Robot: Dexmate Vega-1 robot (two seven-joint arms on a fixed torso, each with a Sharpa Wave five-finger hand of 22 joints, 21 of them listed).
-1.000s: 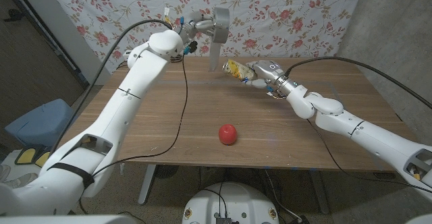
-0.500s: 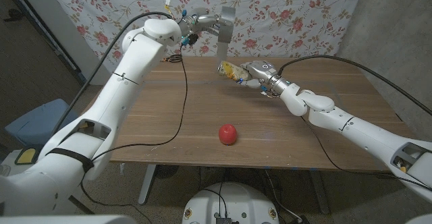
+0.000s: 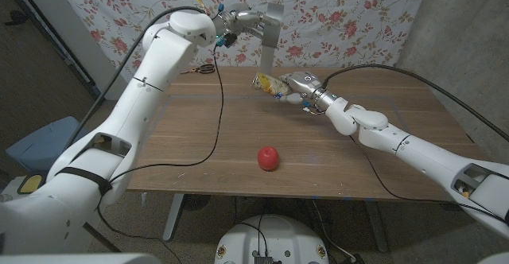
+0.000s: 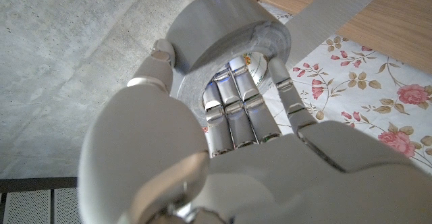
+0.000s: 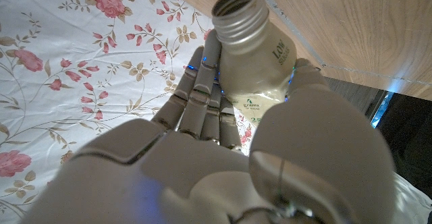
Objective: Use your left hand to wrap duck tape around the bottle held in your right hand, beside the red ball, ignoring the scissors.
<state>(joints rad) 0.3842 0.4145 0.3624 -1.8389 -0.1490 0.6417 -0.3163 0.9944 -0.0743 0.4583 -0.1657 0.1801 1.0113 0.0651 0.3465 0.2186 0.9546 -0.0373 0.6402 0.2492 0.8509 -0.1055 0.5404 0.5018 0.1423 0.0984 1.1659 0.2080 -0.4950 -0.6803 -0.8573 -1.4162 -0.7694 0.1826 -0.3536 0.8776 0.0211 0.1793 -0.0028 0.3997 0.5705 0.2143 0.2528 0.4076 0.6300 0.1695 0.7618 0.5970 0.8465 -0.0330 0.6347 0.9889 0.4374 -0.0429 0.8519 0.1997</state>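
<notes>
My left hand [image 3: 242,20] is raised high over the table's far edge and holds a grey roll of duct tape [image 3: 273,15]; in the left wrist view my fingers [image 4: 233,106] pass through the roll [image 4: 219,32]. A strip of tape [image 3: 269,51] hangs from the roll down to the bottle [image 3: 270,84]. My right hand [image 3: 305,87] grips that bottle, tilted with its base toward my left. In the right wrist view the bottle [image 5: 253,69] shows a threaded mouth and a pale label. The red ball [image 3: 269,157] lies near the table's front edge, apart from both hands.
Scissors [image 3: 200,69] lie at the table's far left, under my left arm. A black cable [image 3: 216,113] hangs from the left arm across the table [image 3: 199,137]. A floral curtain [image 3: 342,17] hangs behind. A blue bin [image 3: 44,145] stands at the left on the floor.
My left hand has lifted the roll higher and further right, drawing out a longer strip. My right hand with the bottle has shifted slightly left and away.
</notes>
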